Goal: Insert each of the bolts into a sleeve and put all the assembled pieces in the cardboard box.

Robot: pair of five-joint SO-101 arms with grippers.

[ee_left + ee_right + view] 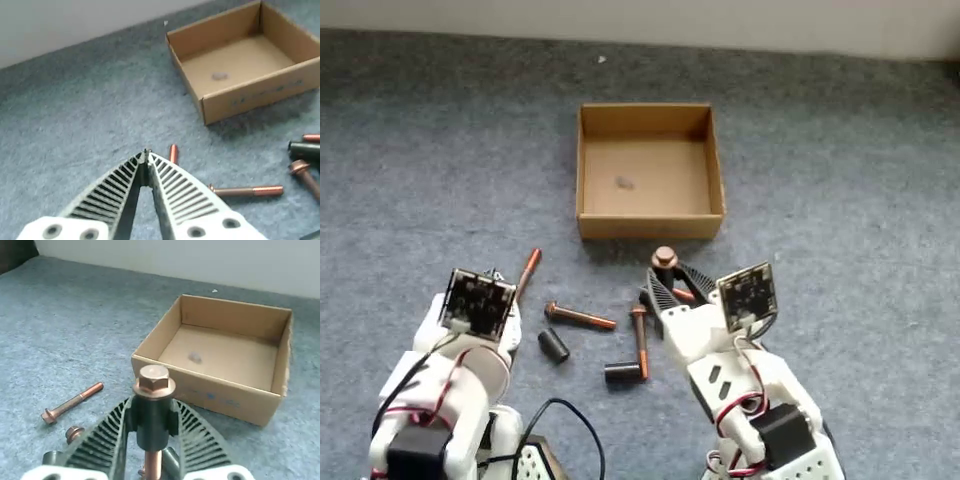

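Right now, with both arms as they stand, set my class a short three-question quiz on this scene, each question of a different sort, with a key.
1. True or false: the cardboard box holds an assembled piece.
2. The right claw is shut on: A) a bare bolt; B) a sleeved bolt; C) nothing.
3. Fill in: the left claw is ____ (open or shut).

Key: 1 false; 2 B; 3 shut.

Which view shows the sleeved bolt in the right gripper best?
The right wrist view: the sleeved bolt sits in the right gripper, hex head, black sleeve and shank all clear. The high view gives mainly its head from above. In the left wrist view a dark piece at the edge may be it; I cannot tell.
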